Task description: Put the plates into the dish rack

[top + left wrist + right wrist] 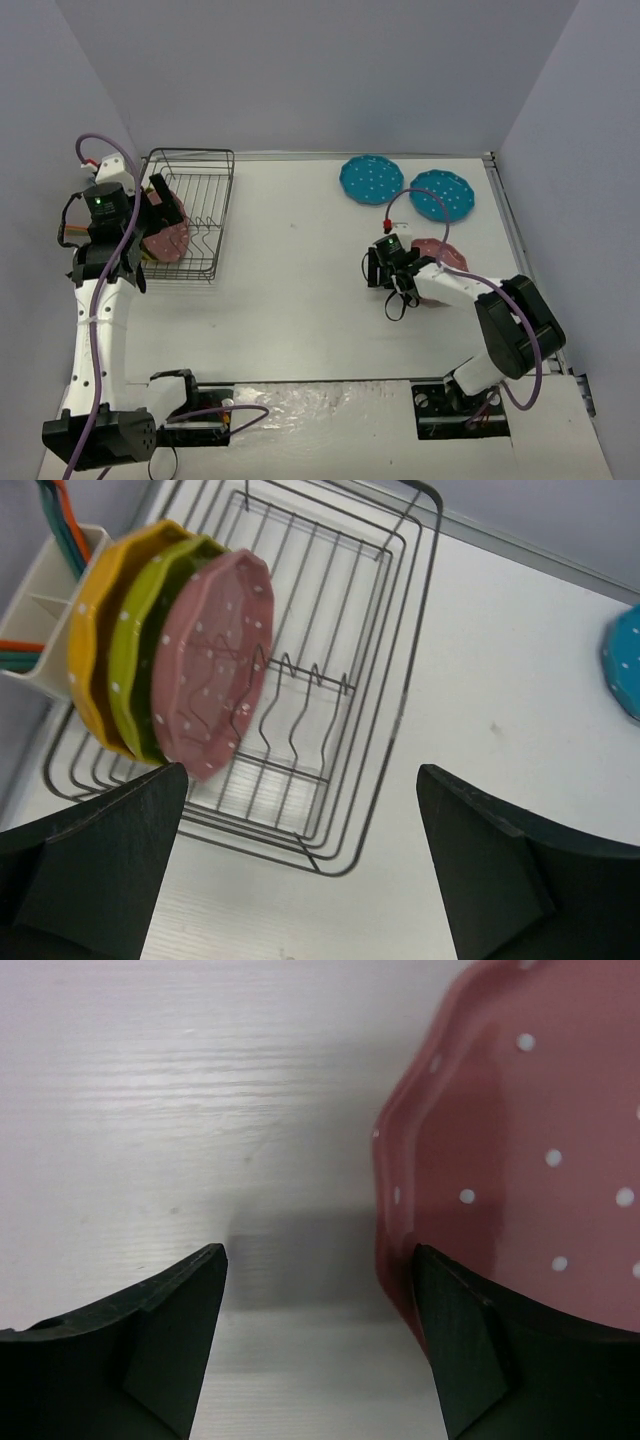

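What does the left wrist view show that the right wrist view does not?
Only the left wrist: the black wire dish rack holding an upright orange dotted plate, yellow-green dotted plate and pink dotted plate, a white holder, the edge of a teal plate, the open left claw. Only the right wrist: a second pink dotted plate lying flat, its rim by the open right claw. Both: the white table.

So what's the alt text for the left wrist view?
An orange plate, a yellow-green plate and a pink plate, all white-dotted, stand on edge in the black wire dish rack. The open left gripper frames the bottom edge.
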Controlling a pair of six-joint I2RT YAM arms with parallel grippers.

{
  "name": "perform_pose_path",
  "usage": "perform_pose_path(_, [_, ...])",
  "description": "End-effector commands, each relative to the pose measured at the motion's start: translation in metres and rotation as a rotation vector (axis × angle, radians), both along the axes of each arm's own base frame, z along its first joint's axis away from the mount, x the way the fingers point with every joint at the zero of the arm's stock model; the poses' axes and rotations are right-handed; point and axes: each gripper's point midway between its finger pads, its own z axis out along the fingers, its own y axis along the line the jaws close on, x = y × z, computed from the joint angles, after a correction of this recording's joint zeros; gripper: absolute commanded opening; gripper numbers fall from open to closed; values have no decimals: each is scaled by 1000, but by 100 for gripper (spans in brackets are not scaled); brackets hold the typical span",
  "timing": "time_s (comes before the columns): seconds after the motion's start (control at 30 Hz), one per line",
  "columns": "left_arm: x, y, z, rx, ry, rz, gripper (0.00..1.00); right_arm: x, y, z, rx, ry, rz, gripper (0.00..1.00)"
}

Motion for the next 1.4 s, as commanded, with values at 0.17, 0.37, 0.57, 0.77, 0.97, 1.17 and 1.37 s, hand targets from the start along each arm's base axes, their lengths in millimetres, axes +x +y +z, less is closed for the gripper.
perform_pose_path(0.17, [-17, -65, 16, -197, -93, -171, 97, -19, 132, 0, 171, -9, 357, 51])
perform_pose_path(0.37, [-29, -96, 7, -247, -72, -245, 97, -27, 192, 6, 181, -52, 536, 45])
perform_pose_path(0.57, [-36, -128, -20, -317, -20, -308, 97, -32, 199, 12, 183, -75, 524, 46])
perform_pose_path(0.77, [-43, -149, -38, -337, 64, -330, 97, -52, 168, 5, 91, -47, 463, 51])
perform_pose_path(0.97, [-42, -168, -65, -338, 136, -329, 97, -81, 158, 0, 0, -9, 477, 50])
perform_pose_path(1.17, [-38, -189, -83, -354, 181, -349, 97, -87, 152, 0, -34, -21, 488, 43])
perform_pose_path(1.37, [-38, -203, -106, -361, 256, -366, 97, -86, 145, -11, -81, -14, 474, 34])
